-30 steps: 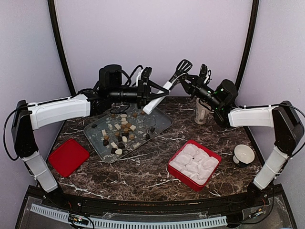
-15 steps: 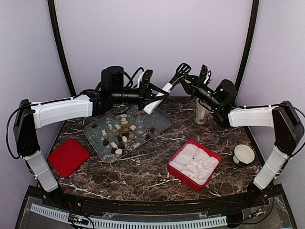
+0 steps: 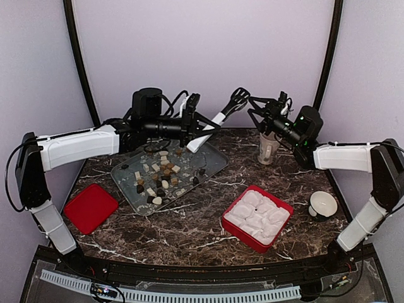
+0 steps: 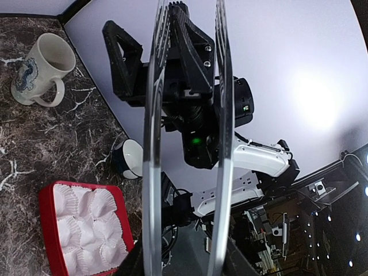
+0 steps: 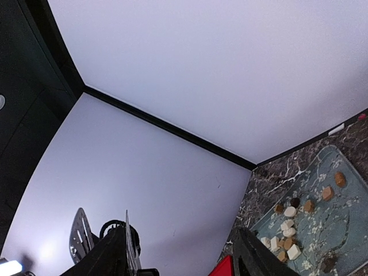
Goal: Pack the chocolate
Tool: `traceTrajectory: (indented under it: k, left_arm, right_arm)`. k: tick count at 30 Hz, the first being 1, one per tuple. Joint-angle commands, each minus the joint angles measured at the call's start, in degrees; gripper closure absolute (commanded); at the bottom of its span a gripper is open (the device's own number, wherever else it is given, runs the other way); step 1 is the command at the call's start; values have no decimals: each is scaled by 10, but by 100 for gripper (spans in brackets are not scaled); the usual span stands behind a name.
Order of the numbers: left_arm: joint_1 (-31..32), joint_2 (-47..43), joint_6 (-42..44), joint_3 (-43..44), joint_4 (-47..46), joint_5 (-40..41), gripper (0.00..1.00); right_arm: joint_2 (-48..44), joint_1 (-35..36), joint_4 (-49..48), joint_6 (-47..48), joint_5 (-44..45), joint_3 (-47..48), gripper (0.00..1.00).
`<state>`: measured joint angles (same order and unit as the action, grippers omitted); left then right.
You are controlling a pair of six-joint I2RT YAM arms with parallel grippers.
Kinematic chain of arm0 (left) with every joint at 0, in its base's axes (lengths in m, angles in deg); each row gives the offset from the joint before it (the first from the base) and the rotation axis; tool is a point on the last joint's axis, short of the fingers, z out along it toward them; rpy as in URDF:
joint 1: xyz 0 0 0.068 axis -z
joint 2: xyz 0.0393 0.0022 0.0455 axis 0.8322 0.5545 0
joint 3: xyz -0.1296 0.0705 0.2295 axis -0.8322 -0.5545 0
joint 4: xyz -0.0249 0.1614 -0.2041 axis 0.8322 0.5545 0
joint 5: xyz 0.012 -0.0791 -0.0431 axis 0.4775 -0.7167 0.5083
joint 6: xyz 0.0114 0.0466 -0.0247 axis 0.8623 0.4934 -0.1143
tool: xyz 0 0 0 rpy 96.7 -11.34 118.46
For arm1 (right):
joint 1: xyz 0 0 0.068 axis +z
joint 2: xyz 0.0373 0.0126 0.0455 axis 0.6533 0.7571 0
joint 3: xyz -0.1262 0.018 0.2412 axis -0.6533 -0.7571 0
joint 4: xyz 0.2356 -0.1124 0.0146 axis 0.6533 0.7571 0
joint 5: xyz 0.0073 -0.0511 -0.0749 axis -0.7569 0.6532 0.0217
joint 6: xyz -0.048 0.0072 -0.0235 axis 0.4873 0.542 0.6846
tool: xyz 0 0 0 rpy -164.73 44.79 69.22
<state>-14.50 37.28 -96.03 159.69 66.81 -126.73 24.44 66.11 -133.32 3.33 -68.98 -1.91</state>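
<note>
The chocolate (image 3: 161, 173) lies as small dark, tan and cream lumps scattered on a glass tray (image 3: 214, 158), and shows again in the right wrist view (image 5: 293, 241). My left gripper (image 3: 192, 123) hovers over the tray's far edge, shut on the white handle of a pair of tongs (image 3: 211, 123) whose black tips point up and right. In the left wrist view the two tong arms (image 4: 152, 138) run between my fingers (image 4: 133, 265). My right gripper (image 3: 255, 112) hangs just right of the tong tips, open and empty (image 5: 184, 259).
A red box (image 3: 257, 218) lined with white paper cups sits at front right, also seen from the left wrist (image 4: 49, 230). Its red lid (image 3: 90, 207) lies at front left. A mug (image 3: 267, 146) stands behind the box, a small white bowl (image 3: 323, 203) at far right.
The right gripper opened, let go of the tong tips and drew back to the right. The left gripper closed on the tong handle and kept its place.
</note>
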Motion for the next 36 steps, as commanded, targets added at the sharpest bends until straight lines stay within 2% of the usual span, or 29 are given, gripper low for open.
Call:
traceTrajectory:
  k: [1, 5, 10, 11, 12, 13, 19, 23, 29, 36]
  left_arm:
    - [-21, -77, 36, -21, 10, -3, 64]
    - [-44, -113, 101, -28, 120, 32, 63]
    - [-105, -160, 203, -26, 340, 114, 63]
    - [-118, -170, 213, -30, 364, 120, 63]
    - [-131, -179, 222, -33, 385, 127, 63]
    - [-143, -187, 233, -33, 409, 134, 63]
    - [-178, -185, 321, 4, 548, 202, 63]
    - [-179, -183, 338, -8, 562, 224, 63]
    - [-162, -178, 358, -48, 564, 224, 63]
    - [-85, -124, 372, -47, 568, 252, 63]
  right_arm:
    - [-47, -54, 30, 26, 5, -11, 33]
    - [-75, -87, 101, 72, -17, 3, 24]
    - [-114, -88, 292, 200, -46, 44, 17]
    - [-123, -88, 325, 221, -49, 47, 14]
    - [-134, -87, 359, 242, -51, 48, 4]
    - [-141, -87, 392, 262, -55, 48, 1]
    - [-168, -87, 630, 407, -42, 69, 0]
    - [-171, -88, 778, 469, 12, 97, 0]
    - [-278, -88, 777, 464, 104, 41, 0]
    - [-327, -89, 812, 476, 154, 10, 0]
